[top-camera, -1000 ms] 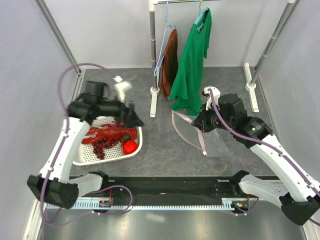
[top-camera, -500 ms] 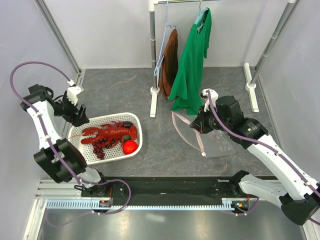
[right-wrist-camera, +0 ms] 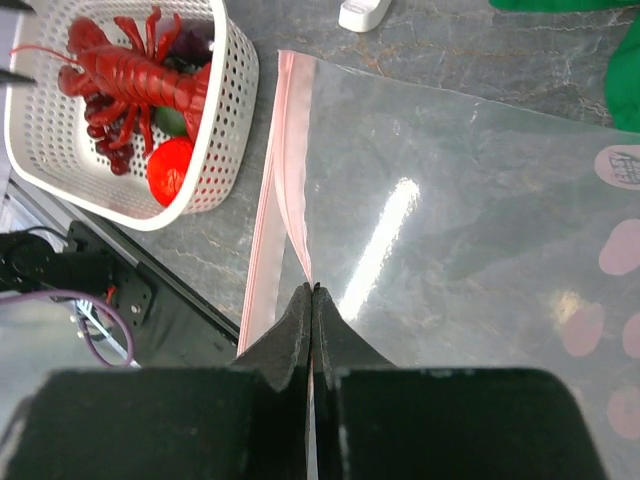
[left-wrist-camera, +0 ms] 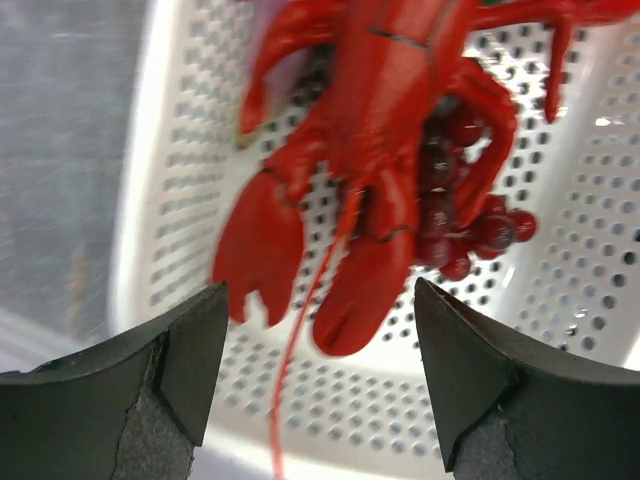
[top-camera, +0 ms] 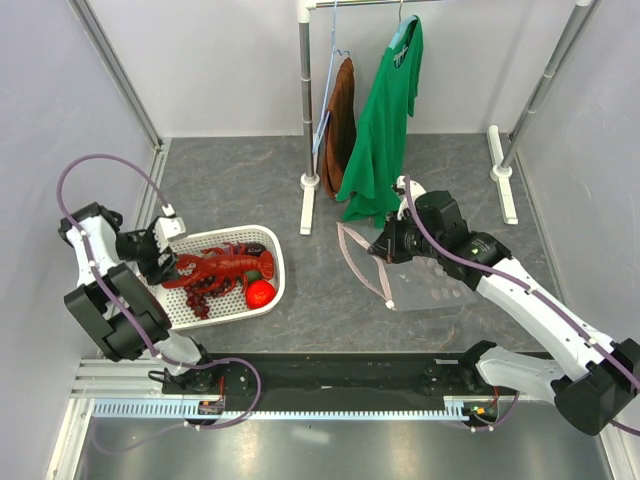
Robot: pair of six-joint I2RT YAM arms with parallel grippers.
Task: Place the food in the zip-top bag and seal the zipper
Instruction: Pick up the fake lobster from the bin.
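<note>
The red lobster point(top-camera: 225, 267) lies in the white perforated basket point(top-camera: 277, 262) on the grape bunch point(top-camera: 205, 295), with the tomato point(top-camera: 260, 293) beside it. My left gripper point(top-camera: 166, 262) is at the basket's left end, open, its fingers either side of the lobster's claws point(left-wrist-camera: 318, 290) without touching them. The lobster point(left-wrist-camera: 375, 150) and the grape bunch point(left-wrist-camera: 465, 215) fill the left wrist view. On the table's right, my right gripper point(right-wrist-camera: 313, 290) is shut on the upper lip of the zip-top bag point(right-wrist-camera: 450, 200), lifting it off the pink zipper point(right-wrist-camera: 268, 210) and holding the mouth apart. A green piece point(right-wrist-camera: 172, 120) shows under the lobster.
A clothes rack stands at the back with a green shirt point(top-camera: 385, 130) and a brown garment point(top-camera: 340, 125); its white foot point(top-camera: 308, 215) is between basket and bag. Another white foot point(top-camera: 503, 185) is at the far right. A black rail point(top-camera: 340, 375) runs along the near edge.
My left arm swung from over the basket out to the left, then came back to the basket's left end facing the lobster. My right gripper drew the bag's lip slightly left.
</note>
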